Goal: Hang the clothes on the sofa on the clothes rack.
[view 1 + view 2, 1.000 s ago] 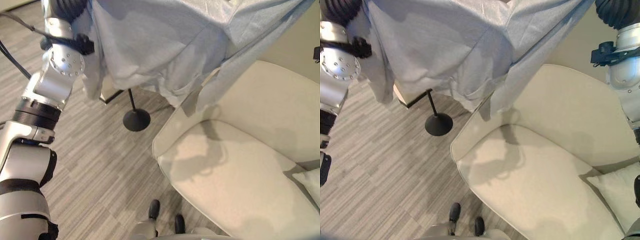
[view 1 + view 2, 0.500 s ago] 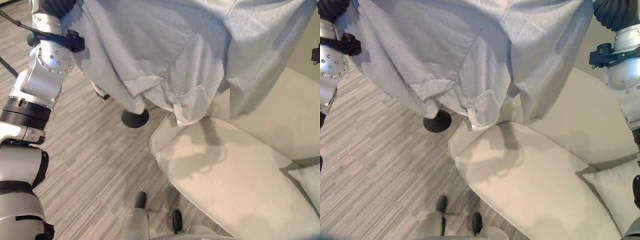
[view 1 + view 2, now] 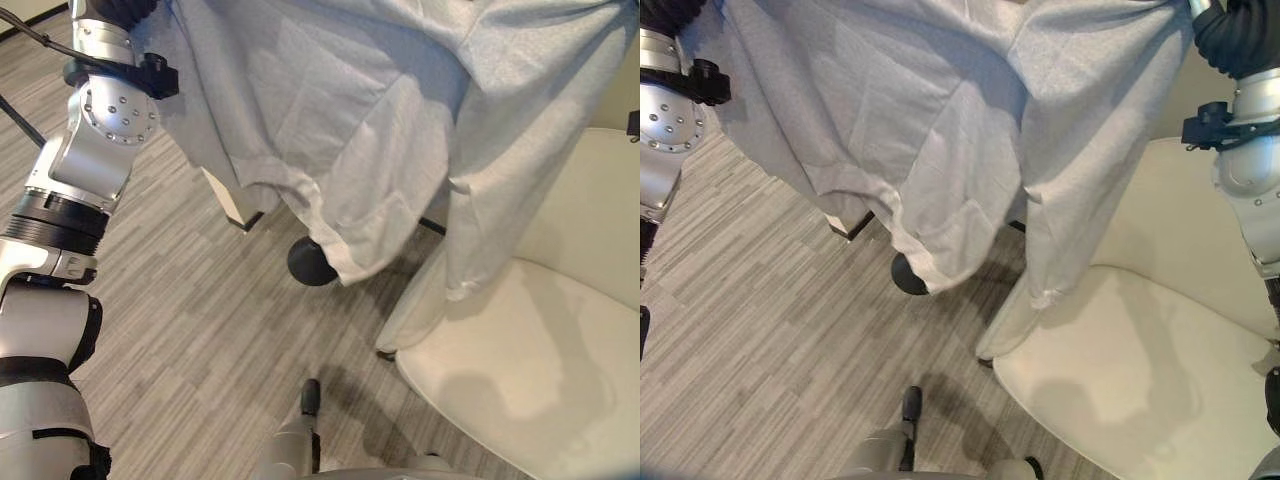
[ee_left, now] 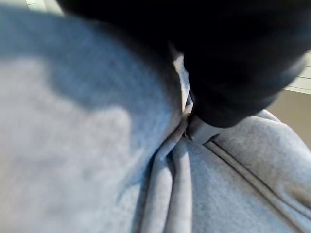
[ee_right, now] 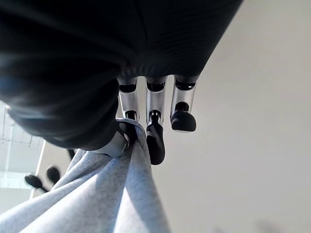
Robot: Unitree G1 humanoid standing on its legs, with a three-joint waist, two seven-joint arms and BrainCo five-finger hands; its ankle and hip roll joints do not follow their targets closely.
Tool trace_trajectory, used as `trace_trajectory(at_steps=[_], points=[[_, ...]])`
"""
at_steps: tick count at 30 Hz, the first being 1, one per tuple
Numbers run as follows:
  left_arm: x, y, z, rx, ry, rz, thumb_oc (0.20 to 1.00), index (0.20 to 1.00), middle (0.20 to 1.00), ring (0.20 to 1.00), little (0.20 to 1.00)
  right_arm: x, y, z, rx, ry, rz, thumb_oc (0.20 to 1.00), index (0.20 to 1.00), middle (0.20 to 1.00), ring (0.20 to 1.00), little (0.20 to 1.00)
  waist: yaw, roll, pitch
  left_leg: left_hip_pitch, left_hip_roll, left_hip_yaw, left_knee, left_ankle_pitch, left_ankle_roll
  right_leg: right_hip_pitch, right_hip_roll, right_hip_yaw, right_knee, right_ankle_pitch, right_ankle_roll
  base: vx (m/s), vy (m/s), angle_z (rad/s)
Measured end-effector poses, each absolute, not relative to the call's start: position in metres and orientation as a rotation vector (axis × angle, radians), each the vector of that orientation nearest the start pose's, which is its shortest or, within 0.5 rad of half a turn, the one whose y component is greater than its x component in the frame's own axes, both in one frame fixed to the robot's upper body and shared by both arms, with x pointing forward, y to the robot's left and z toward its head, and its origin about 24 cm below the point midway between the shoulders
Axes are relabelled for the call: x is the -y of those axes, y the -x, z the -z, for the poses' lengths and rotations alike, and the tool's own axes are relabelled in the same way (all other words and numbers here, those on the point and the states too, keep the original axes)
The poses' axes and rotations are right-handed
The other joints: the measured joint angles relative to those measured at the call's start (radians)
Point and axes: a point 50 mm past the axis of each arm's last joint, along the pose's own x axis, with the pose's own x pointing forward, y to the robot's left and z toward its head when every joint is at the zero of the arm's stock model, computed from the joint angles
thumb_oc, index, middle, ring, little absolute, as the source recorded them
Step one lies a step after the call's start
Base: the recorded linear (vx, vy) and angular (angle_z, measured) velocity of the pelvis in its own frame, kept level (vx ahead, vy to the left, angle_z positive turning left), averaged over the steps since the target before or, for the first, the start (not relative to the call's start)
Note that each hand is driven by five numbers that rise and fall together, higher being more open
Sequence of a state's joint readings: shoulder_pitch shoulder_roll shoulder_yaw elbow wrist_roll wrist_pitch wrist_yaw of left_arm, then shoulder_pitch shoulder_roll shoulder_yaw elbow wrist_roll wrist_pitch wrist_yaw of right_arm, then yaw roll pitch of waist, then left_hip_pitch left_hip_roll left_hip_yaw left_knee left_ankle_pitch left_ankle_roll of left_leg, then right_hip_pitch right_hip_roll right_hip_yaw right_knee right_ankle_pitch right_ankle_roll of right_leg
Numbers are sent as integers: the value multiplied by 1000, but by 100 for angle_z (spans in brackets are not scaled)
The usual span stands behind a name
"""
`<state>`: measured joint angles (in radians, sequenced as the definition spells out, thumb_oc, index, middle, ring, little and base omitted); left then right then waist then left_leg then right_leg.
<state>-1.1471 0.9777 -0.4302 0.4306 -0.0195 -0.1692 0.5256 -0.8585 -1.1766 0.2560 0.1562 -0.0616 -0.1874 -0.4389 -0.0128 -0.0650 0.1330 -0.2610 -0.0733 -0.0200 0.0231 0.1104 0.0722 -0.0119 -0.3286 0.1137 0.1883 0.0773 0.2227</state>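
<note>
Grey garment [image 3: 360, 130] hangs lengthwise downward, right hand [image 5: 146, 131] pinching it (left apparently too).

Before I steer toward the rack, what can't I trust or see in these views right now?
- Clothes rack: the grey garment hides all but its round black base in both eye views.
- Left robot hand: in its wrist view a dark blur against the cloth; grip unreadable.
- Right robot hand: curled fingers pinch a garment fold.
- Sofa: cut off by the frame edge.
</note>
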Motion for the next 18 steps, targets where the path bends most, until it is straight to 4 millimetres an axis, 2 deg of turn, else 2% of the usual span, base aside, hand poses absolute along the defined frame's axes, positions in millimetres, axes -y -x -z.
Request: trace_trajectory(at_steps=[1, 2, 3, 4, 5, 6, 7, 8, 10, 11, 12, 13, 14, 15, 17, 18], points=[[-236, -334, -365, 966, -842, -484, 200, 200, 200, 200, 200, 254, -292, -352, 993, 1087, 399, 200, 200, 200, 200, 200, 2, -2, -1, 24, -4, 0, -22, 7, 6, 2, 31, 12, -5, -39, 2, 171, 116, 4], [-237, -334, -364, 959, -843, -486, 200, 200, 200, 200, 200, 253, -292, -353, 1001, 1086, 395, 200, 200, 200, 200, 200, 1, -7, -2, 34, -13, -2, -23, 1, 13, -2, 47, 9, -23, -50, 2, 251, 180, -6], [-237, -334, -364, 955, -844, -488, 200, 200, 200, 200, 200, 251, -291, -356, 1014, 1082, 394, 200, 200, 200, 200, 200, 1, -2, -1, 55, -13, -1, -42, -13, 33, -14, 65, 9, -30, -78, -3, 170, 76, -15], [-236, -335, -362, 951, -834, -483, 200, 200, 200, 200, 200, 249, -291, -356, 1017, 1079, 391, 200, 200, 200, 200, 200, 3, -2, -1, 89, -15, -12, -74, -12, 41, -34, 102, 7, -46, -115, -5, 207, 95, -20], [-234, -337, -361, 949, -823, -478, 200, 200, 200, 200, 200, 249, -292, -355, 1018, 1074, 388, 200, 200, 200, 200, 200, 2, 6, -1, 112, -3, -11, -94, -8, 40, -62, 144, 11, -52, -143, -32, 183, 45, -12], [-232, -339, -357, 940, -813, -467, 200, 200, 200, 200, 200, 247, -294, -353, 1019, 1057, 380, 200, 200, 200, 200, 200, -13, 11, -1, 142, 7, -22, -109, -10, 42, -123, 224, 2, -67, -154, -59, 244, 30, 9], [-229, -345, -346, 906, -787, -452, 200, 200, 200, 200, 200, 245, -295, -350, 1012, 1055, 366, 200, 200, 200, 200, 200, -36, 22, 2, 175, 31, -36, -111, -44, 18, -272, 378, 11, -61, -135, -91, 152, -43, 33], [-231, -346, -341, 888, -796, -446, 200, 200, 200, 200, 200, 244, -296, -349, 1012, 1057, 360, 200, 200, 200, 200, 200, -48, 10, -2, 193, 16, -31, -110, -44, 10, -296, 397, 3, -96, -95, -116, 134, -52, 50], [-235, -347, -325, 846, -800, -435, 200, 200, 200, 200, 200, 246, -294, -351, 1023, 1059, 365, 200, 200, 200, 200, 200, -68, -6, -7, 246, -32, -57, -110, -55, -2, -293, 378, -17, -146, -11, -204, 89, -87, 73], [-236, -348, -318, 826, -804, -427, 200, 200, 200, 200, 200, 250, -291, -355, 1029, 1065, 384, 200, 200, 200, 200, 200, -74, -16, -17, 281, -67, -69, -110, -83, -10, -271, 343, -17, -151, 51, -205, 126, -148, 71], [-238, -345, -315, 829, -780, -432, 200, 200, 200, 200, 200, 252, -290, -355, 1024, 1067, 392, 200, 200, 200, 200, 200, -58, -20, -34, 302, -79, -70, -110, -107, -7, -254, 332, -21, -165, 102, -211, 165, -149, 55], [-238, -344, -315, 832, -766, -434, 200, 200, 200, 200, 200, 254, -291, -351, 1005, 1076, 385, 200, 200, 200, 200, 200, -50, -6, -45, 305, -62, -79, -110, -118, -29, -224, 339, -37, -209, 109, -202, 114, -109, 32], [-238, -342, -320, 849, -753, -443, 200, 200, 200, 200, 200, 254, -293, -348, 989, 1083, 378, 200, 200, 200, 200, 200, -47, -7, -47, 319, -49, -79, -110, -123, -36, -175, 348, -54, -274, 139, -237, 113, -118, 33], [-239, -341, -322, 859, -741, -450, 200, 200, 200, 200, 200, 254, -293, -348, 990, 1084, 374, 200, 200, 200, 200, 200, -40, -7, -47, 329, -37, -77, -103, -123, -38, -158, 359, -64, -279, 137, -253, 110, -123, 37], [-239, -342, -317, 840, -743, -440, 200, 200, 200, 200, 200, 253, -294, -347, 989, 1082, 367, 200, 200, 200, 200, 200, -34, -17, -47, 321, -30, -56, -7, -149, -81, -107, 361, -45, -279, 110, -282, 81, -146, 21], [-239, -342, -317, 840, -742, -440, 200, 200, 200, 200, 200, 253, -293, -347, 989, 1081, 369, 200, 200, 200, 200, 200, -34, -20, -46, 322, -28, -52, -4, -158, -92, -96, 361, -39, -278, 93, -286, 43, -167, 8]])
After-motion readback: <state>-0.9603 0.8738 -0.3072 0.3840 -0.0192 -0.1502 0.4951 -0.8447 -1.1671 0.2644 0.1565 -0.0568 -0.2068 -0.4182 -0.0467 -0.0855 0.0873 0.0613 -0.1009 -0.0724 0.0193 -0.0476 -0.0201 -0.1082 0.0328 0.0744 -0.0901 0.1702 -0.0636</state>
